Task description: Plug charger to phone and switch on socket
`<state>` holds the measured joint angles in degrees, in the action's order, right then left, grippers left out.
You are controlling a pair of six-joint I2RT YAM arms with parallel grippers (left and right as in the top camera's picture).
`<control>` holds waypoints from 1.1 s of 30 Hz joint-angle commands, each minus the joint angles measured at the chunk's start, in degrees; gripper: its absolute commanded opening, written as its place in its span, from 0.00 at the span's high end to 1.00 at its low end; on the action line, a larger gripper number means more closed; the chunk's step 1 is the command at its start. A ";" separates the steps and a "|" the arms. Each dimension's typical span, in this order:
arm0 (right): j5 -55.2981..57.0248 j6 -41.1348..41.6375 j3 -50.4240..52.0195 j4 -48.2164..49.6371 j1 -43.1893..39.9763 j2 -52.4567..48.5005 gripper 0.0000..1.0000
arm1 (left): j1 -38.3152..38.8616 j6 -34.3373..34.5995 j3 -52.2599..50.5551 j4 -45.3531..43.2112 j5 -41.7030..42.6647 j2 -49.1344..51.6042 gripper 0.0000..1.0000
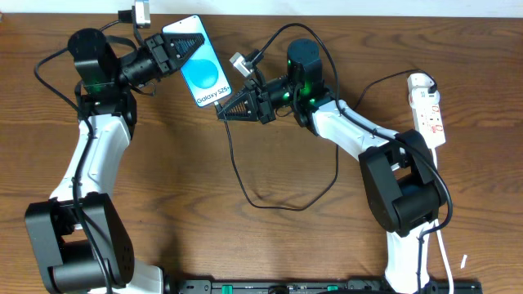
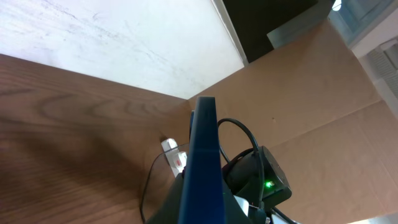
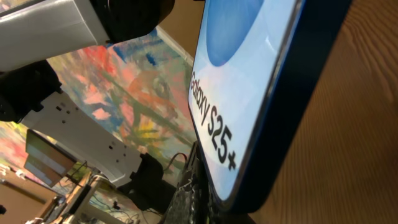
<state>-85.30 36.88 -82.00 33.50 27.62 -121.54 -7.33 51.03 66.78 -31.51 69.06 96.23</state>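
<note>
The overhead camera is hanging high above and looking straight down, so it is taking in the whole tabletop (image 1: 188,241). My left wrist camera is sitting close behind the phone (image 2: 202,162) and looking along its thin edge, across the tabletop. My right wrist camera is looking from very near at the phone's lower end, at a low slant. All three views are sharing the phone.
</note>
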 commanded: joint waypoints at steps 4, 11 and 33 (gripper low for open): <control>2.89 2.56 -0.44 0.20 -0.98 -0.31 0.99 | 0.02 0.04 0.85 -0.72 2.08 -1.05 0.93; 4.87 5.33 -0.44 0.42 -0.96 -0.31 0.99 | 0.02 -0.42 0.85 -0.72 2.05 -1.05 0.92; 8.90 17.57 -0.44 10.88 0.04 -0.31 0.99 | 0.04 -1.46 0.85 -0.72 2.10 -1.05 0.92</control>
<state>-82.91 52.80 -81.58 43.62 27.73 -122.34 -7.88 50.72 66.78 -32.14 67.96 96.23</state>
